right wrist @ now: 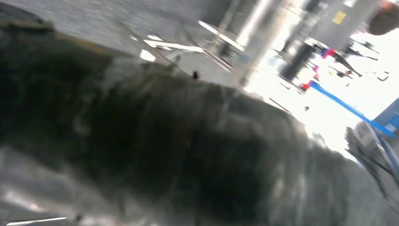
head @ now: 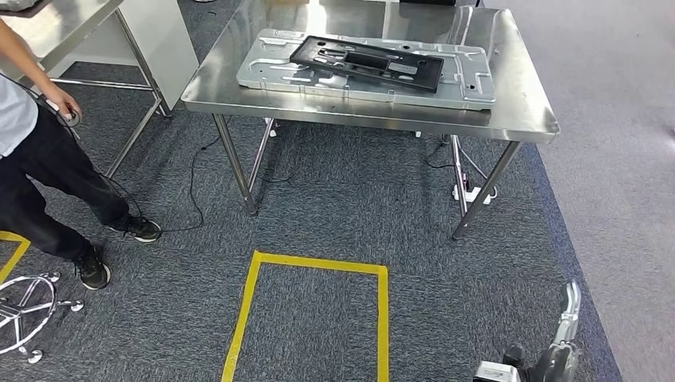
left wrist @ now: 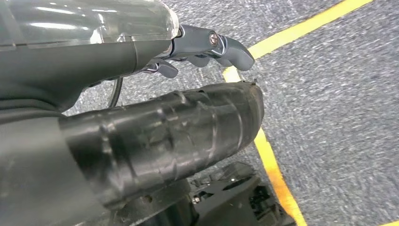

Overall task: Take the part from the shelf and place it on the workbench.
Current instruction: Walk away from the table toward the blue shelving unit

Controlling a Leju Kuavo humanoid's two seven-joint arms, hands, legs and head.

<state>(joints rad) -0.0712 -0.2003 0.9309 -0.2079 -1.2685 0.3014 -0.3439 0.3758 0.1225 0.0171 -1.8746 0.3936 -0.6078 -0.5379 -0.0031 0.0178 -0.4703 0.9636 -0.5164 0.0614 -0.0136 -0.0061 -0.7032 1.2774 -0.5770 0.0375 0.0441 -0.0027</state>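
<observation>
Two plates lie on the steel worktop [head: 521, 119] in the head view: a black part [head: 368, 63] resting flat on top of a larger silver panel [head: 470, 89]. A yellow tape square [head: 243, 314] marks the carpet in front. A person [head: 36, 151] stands at the left beside a second table [head: 79, 24]. The right hand [head: 561, 334] is tipped upward at the lower edge. In the left wrist view, the left hand [left wrist: 207, 47] hangs over carpet, its fingers [left wrist: 235, 49] loosely apart, grasping nothing. The right wrist view is blurred; I cannot tell how those fingers lie.
</observation>
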